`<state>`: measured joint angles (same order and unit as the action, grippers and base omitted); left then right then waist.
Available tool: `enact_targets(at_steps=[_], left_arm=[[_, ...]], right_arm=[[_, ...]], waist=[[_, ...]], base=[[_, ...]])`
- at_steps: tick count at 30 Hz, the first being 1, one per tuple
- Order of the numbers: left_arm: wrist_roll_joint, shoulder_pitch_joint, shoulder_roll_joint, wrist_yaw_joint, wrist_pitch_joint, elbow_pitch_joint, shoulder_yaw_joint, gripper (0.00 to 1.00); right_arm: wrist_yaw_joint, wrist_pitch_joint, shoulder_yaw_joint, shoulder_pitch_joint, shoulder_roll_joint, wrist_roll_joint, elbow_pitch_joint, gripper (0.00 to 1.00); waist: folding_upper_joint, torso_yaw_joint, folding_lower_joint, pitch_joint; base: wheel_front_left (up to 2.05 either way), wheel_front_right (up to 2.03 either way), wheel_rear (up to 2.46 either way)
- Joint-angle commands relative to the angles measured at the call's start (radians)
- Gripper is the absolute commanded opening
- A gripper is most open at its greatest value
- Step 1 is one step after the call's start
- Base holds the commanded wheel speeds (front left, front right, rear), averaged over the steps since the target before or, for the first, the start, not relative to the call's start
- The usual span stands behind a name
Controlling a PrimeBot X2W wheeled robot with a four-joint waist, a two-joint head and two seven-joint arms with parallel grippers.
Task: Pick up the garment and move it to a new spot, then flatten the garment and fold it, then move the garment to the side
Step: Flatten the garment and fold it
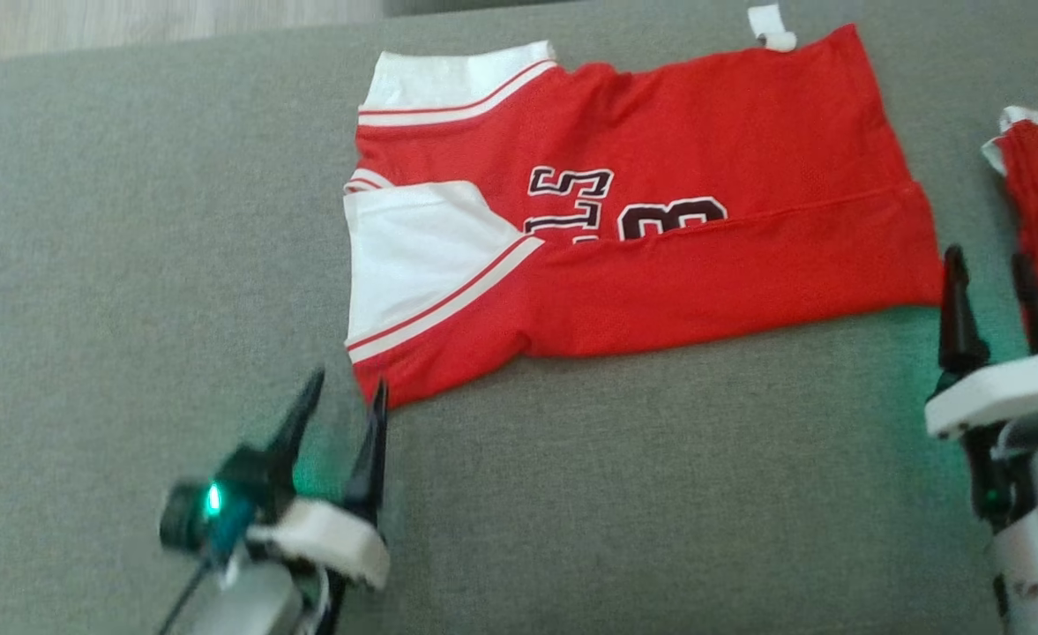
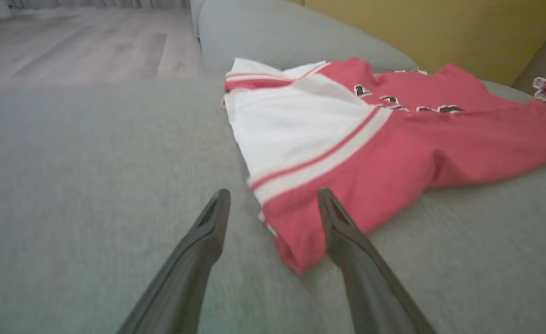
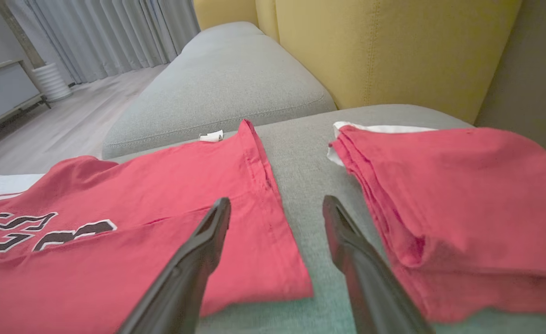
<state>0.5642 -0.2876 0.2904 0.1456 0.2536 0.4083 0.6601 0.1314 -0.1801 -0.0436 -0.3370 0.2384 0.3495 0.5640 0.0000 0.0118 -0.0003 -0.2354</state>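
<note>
Now, left end effector [image 1: 347, 388] wide open, empty, angled at near-left corner of red jersey [image 1: 704, 265], right end effector [image 1: 988, 260] open, empty, pointing just beside its near-right corner.

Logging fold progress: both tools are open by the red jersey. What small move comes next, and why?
Probably close the left tool on the jersey at its near sleeve corner. The jersey lies folded once lengthwise, half covering its numbers; the right tool is also open and empty, so a crosswise fold seems due.
</note>
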Motion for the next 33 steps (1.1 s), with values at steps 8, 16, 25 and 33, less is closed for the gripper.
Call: enact_targets(at_steps=[8, 16, 25, 33], left_arm=[[0.062, 0.032, -0.02, 0.036, -0.034, 0.022, -0.052, 1.0], [0.064, -0.009, -0.025, 0.017, -0.058, 0.073, -0.037, 1.0], [0.046, -0.06, -0.025, -0.062, -0.078, 0.12, 0.019, 0.0], [0.031, -0.073, -0.005, -0.064, -0.043, 0.113, 0.017, 0.0]], right_arm=[[-0.001, 0.005, 0.009, 0.038, -0.025, -0.009, -0.073, 1.0], [-0.001, 0.022, -0.008, 0.049, -0.036, -0.018, -0.081, 1.0], [-0.001, 0.038, -0.029, 0.047, -0.038, -0.032, -0.069, 1.0], [-0.001, 0.141, -0.071, 0.001, -0.034, -0.069, 0.021, 1.0]], waist=[[0.0, 0.024, 0.0003, 0.022], [0.0, 0.029, 0.0003, 0.018], [0.0, 0.018, 0.0003, 0.01], [0.0, 0.011, 0.0003, 0.011]], base=[[0.0, 0.0, 0.0], [0.0, 0.0, 0.0], [0.0, 0.0, 0.0], [0.0, 0.0, 0.0]])
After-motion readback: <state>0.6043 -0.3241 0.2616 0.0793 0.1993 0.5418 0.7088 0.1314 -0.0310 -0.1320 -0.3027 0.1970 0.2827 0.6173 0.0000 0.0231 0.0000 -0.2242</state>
